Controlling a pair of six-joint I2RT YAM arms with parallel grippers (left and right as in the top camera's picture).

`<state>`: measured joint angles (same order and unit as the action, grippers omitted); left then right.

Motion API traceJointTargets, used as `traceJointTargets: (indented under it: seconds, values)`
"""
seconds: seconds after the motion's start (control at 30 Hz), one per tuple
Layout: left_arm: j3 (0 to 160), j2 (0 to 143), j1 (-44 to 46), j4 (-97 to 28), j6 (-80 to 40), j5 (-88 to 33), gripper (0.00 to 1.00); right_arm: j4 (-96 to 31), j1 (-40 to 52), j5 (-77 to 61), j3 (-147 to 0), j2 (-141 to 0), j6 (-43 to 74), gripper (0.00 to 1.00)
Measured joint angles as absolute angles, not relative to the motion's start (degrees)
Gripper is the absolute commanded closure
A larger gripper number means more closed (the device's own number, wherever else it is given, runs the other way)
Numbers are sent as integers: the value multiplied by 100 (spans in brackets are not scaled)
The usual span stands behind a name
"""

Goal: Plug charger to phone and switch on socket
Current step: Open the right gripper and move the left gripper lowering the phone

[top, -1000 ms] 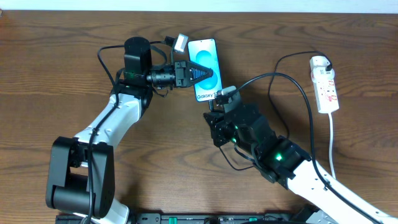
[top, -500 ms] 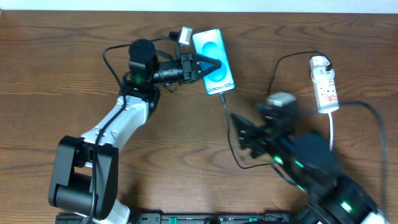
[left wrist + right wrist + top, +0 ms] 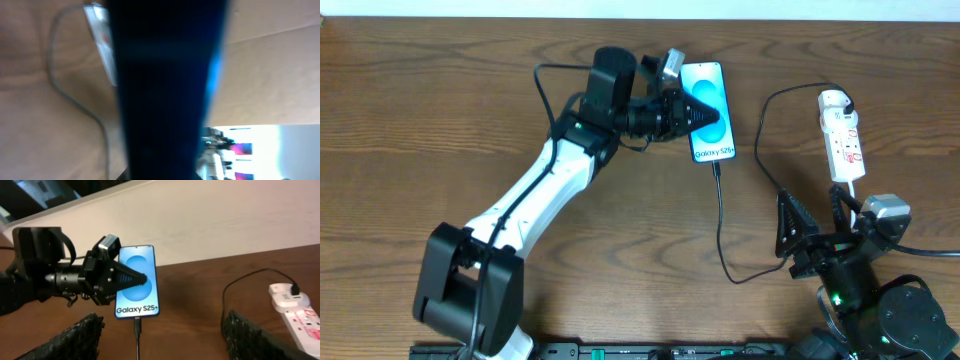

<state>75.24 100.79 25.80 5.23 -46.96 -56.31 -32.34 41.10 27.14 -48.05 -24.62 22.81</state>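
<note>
right gripper (image 3: pixel 815 215) is hanging open, near right | long thin black charger cable (image 3: pixel 721 225) is running farther, plugging into near end of cyan-screened flat smartphone (image 3: pixel 714 143) | left gripper (image 3: pixel 705 113) is clamping that smartphone, far centre | white elongated power strip (image 3: pixel 844 140) is lying far right

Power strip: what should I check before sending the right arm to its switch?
1. Cable plugged into the bottom edge of the phone: ok.
2. Left gripper clamped on phone: ok.
3. Right gripper open and empty: ok.
4. Cable's other end plugged in at the power strip: ok.
5. Switch position: cannot tell, too small to read.
</note>
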Motion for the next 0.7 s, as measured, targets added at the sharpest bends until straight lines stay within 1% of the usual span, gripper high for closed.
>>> traceJointTargets:
  seconds: [0.1, 0.23, 0.5, 0.7]
  values:
    - [7940, 10420, 2563, 298, -4233, -5581, 93, -3238, 4110, 2825, -4805, -2462, 2281, 23]
    - [8392, 11185, 2561, 296, -3946, -5806, 93, -3238, 4110, 2897, -4805, -2462, 2281, 23]
    - [8790, 12912, 2561, 252, -3793, -6479, 93, -3293, 4110, 2943, -4805, -2462, 2283, 22]
    - [8790, 13434, 2561, 134, -3745, -6501, 92, -3461, 4110, 2945, -4805, -2462, 2281, 22]
